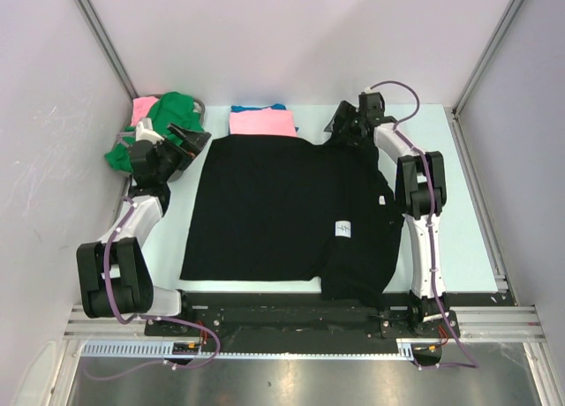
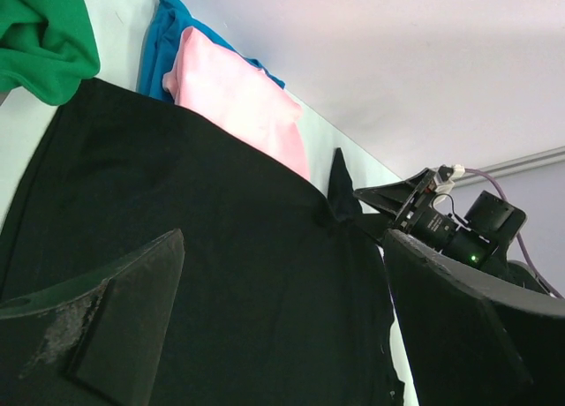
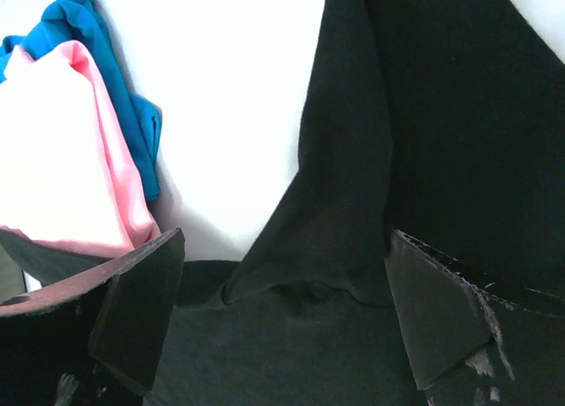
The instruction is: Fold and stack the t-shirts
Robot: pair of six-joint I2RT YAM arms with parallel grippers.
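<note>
A large black t-shirt [image 1: 274,212] lies spread flat mid-table, its small white label [image 1: 344,229] near the right side. A folded pink t-shirt [image 1: 262,122] rests on a blue one [image 1: 278,108] just beyond its far edge. A crumpled green t-shirt [image 1: 168,115] lies at the far left. My left gripper [image 1: 196,139] hovers open over the black shirt's far-left corner [image 2: 221,274], nothing between its fingers [image 2: 115,335]. My right gripper [image 1: 340,124] stands open above the far-right corner, where a black sleeve [image 3: 344,203] lies folded over.
More pink cloth [image 1: 144,109] lies under the green pile. White walls close in the table on three sides, and a metal rail [image 1: 481,203] runs along its right edge. The pink stack [image 3: 53,159] with blue beneath [image 3: 132,132] sits just left of my right fingers.
</note>
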